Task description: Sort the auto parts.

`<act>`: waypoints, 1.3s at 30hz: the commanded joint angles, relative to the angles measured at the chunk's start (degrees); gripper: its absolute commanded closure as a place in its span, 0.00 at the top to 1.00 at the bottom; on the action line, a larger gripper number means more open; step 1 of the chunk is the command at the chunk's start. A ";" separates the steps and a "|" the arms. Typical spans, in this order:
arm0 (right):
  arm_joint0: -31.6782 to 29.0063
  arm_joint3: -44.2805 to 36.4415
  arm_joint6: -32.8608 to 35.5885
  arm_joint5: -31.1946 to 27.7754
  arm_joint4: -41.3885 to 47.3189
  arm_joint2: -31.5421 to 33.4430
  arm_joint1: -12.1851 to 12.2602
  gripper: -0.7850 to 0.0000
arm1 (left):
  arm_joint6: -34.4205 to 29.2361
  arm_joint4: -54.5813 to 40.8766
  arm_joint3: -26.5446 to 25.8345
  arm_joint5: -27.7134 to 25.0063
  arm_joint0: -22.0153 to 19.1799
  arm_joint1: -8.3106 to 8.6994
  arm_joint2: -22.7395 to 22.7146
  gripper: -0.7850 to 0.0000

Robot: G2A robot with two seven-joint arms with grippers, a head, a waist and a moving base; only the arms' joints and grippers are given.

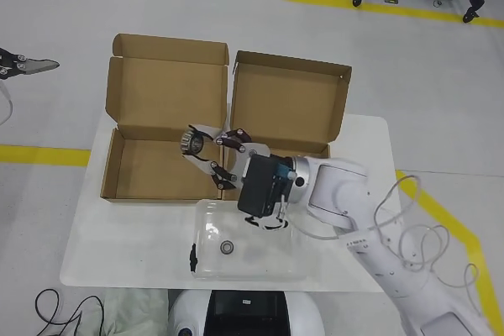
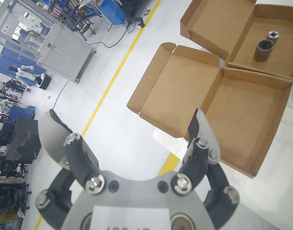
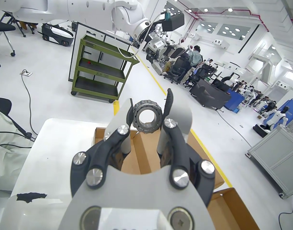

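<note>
the right hand [image 3: 150, 111] is clenched on a dark grey metal roller bearing [image 3: 146, 107], a short ring with a band of rollers round its outside and an open bore. it is pinched across its outer wall between the two pads. in the top view the bearing hangs above the open brown cardboard box [image 1: 151, 172] at ten o'clock on the white tabletop [image 1: 361, 151], clear of the box floor. it looks like solid steel, so it is probably heavy for its size, rigid and not fragile. the ridged, perhaps oily rollers could let it turn or slide in a two-point pinch. a hold square across the outer wall, as here, or with one finger through the bore, seems safest, and it would be better lowered than dropped onto thin cardboard. the left hand [image 2: 125, 114] is released, its fingers spread wide, out over the floor well beyond the tabletop's ten o'clock corner. the left wrist view looks into the second brown cardboard box [image 2: 247, 48], at one o'clock, whose floor the right arm covers in the top view. a dark metal sleeve [image 2: 264, 50] and a smaller silver-topped metal cylinder [image 2: 273, 36] stand upright there, just beside each other. the top view adds a clear plastic tub [image 1: 203, 210] at six o'clock with a small metal ring [image 1: 228, 247] lying in it. the right wrist view gives the grip itself, with the bore facing the camera and a pad on either side.
</note>
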 commanded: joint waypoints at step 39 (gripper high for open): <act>1.54 19.32 3.97 -0.50 1.34 -6.67 -2.71 0.00 | 0.00 0.00 0.00 0.00 0.00 0.00 0.00 1.00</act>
